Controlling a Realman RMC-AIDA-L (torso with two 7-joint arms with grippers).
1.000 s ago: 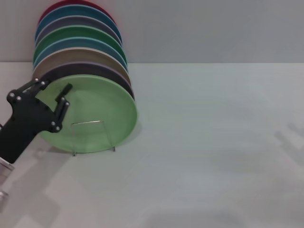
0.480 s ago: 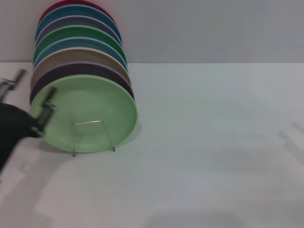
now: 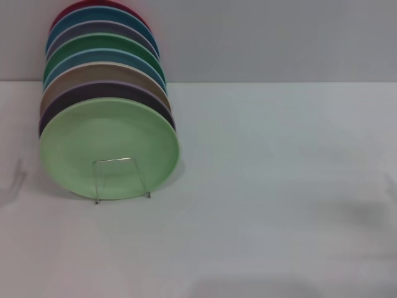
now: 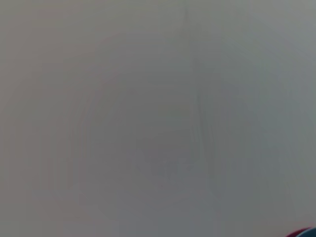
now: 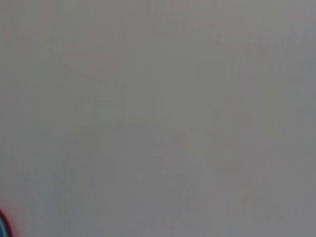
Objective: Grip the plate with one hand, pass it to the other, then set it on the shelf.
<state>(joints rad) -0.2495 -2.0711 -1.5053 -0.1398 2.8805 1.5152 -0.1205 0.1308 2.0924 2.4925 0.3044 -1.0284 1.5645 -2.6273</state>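
Observation:
The light mint-green plate point(image 3: 110, 148) stands upright at the front of a row of plates on the wire rack, at the left of the head view. The rack's thin bent U-shaped front support point(image 3: 121, 180) crosses the plate's lower part. Neither gripper shows in any view. Both wrist views show only a plain grey surface, with slivers of a red and blue plate edge in the left wrist view point(image 4: 302, 233) and in the right wrist view point(image 5: 2, 223).
Behind the mint plate stand several more plates: a dark purple one point(image 3: 105, 91), a tan one point(image 3: 93, 71), a darker green one point(image 3: 99, 43) and a red one point(image 3: 80, 6) at the back. The white table point(image 3: 279, 186) stretches to the right. A grey wall is behind.
My left gripper, open beside the mint plate's left edge a second ago, has drawn back to the left and left the head view. The plate has stayed on the rack.

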